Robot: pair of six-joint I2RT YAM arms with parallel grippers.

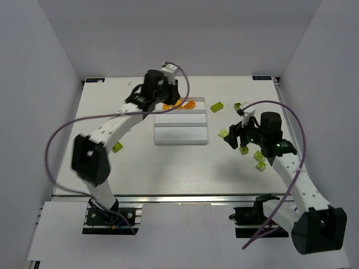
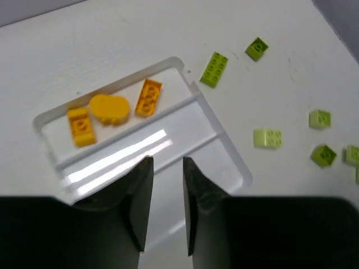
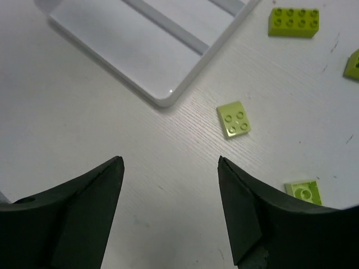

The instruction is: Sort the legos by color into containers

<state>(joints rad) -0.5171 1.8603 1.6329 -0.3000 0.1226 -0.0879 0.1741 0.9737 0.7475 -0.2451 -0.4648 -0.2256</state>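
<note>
The white tray [image 1: 180,142] lies mid-table with three long compartments. Three orange legos [image 1: 179,105] lie in its far compartment, clear in the left wrist view [image 2: 109,109]. My left gripper [image 1: 168,100] hangs above the tray's far part. Its jaws [image 2: 166,162] stand a narrow gap apart with nothing between them. Green legos lie scattered right of the tray [image 1: 216,106], and one lies left of it [image 1: 117,147]. My right gripper [image 1: 233,139] is wide open and empty [image 3: 169,162] over bare table, just short of a flat lime lego [image 3: 234,119].
More green legos lie by the right arm [image 1: 258,155] and beside the right fingers [image 3: 303,191]. A green two-by-four brick [image 3: 294,22] lies past the tray's corner [image 3: 162,98]. The tray's middle [image 2: 190,123] and near compartments hold nothing.
</note>
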